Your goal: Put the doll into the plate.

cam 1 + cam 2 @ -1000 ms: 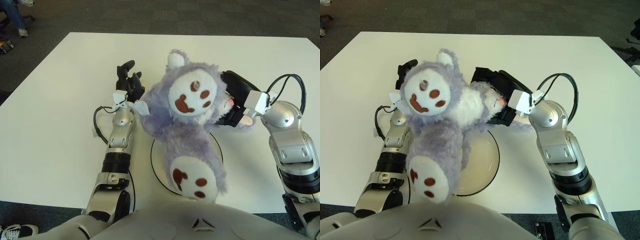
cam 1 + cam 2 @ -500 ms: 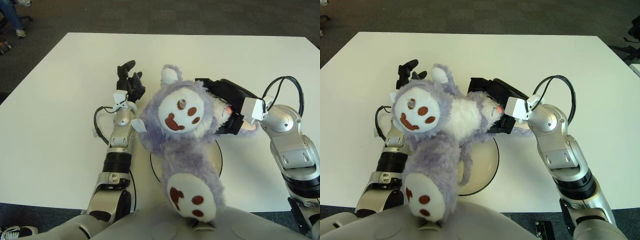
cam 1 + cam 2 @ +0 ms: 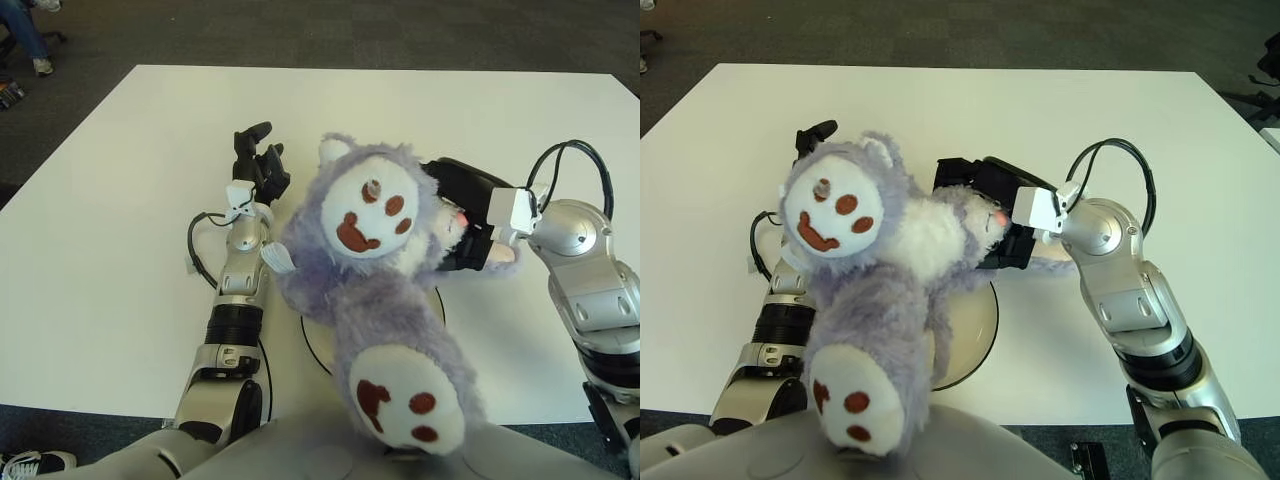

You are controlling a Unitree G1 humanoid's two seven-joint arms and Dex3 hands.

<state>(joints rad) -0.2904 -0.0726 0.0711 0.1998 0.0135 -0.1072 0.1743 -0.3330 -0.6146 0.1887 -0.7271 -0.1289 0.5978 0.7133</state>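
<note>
Above the plate (image 3: 975, 330), right hand (image 3: 990, 215) grips the doll (image 3: 880, 260).

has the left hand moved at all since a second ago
No. The left hand shows at the same spot on the white table, left of the doll, while the right hand holds the doll.

A fluffy purple doll (image 3: 375, 270) with a white belly and white, brown-spotted soles is being held above a round pale plate (image 3: 975, 325), its two feet pointing up at the camera, while the plate is lying flat on the table, largely hidden beneath it.
</note>
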